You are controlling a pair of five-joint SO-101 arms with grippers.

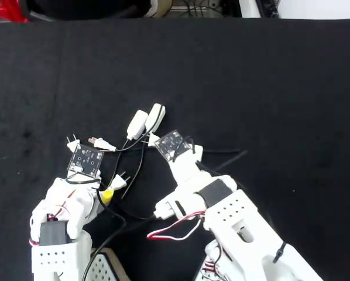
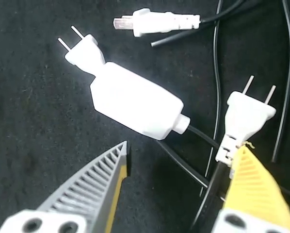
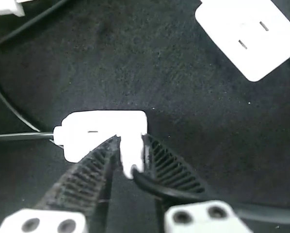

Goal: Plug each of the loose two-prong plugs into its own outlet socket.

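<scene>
Two-prong plugs, loose: three are listed ahead of the left claw (image 2: 184,148), whose jaws are spread and grip nothing.
- Plug with an outlet socket over its cable end: laid just beyond the gap between the grey and yellow fingers, prongs turned away from the claw.
- Flat plug (image 2: 249,114): found at the tip of the yellow finger, prongs away; contact cannot be confirmed.
- Slim plug (image 2: 157,22): set farthest from the claw, lying crosswise.

All are white with bare metal prongs and black cables, and lie on the black cloth table (image 1: 268,88).

A fourth, the gripped plug (image 3: 132,155), is pinched in the closed right claw (image 3: 131,139). Its front end is met by the near outlet socket (image 3: 99,128), directly ahead of the fingertips. Its prongs are hidden, so seating cannot be judged.

Another outlet socket (image 3: 251,34), with two slots showing, lies farther ahead and to one side.

Step in hand, as judged: the first plug is being mated by the right claw. A straight push along the prong line is called for. The socket, which may slide on the cloth, should be braced. A grasp of the plug with the outlet socket over its cable end by the left claw is then expected.
</scene>
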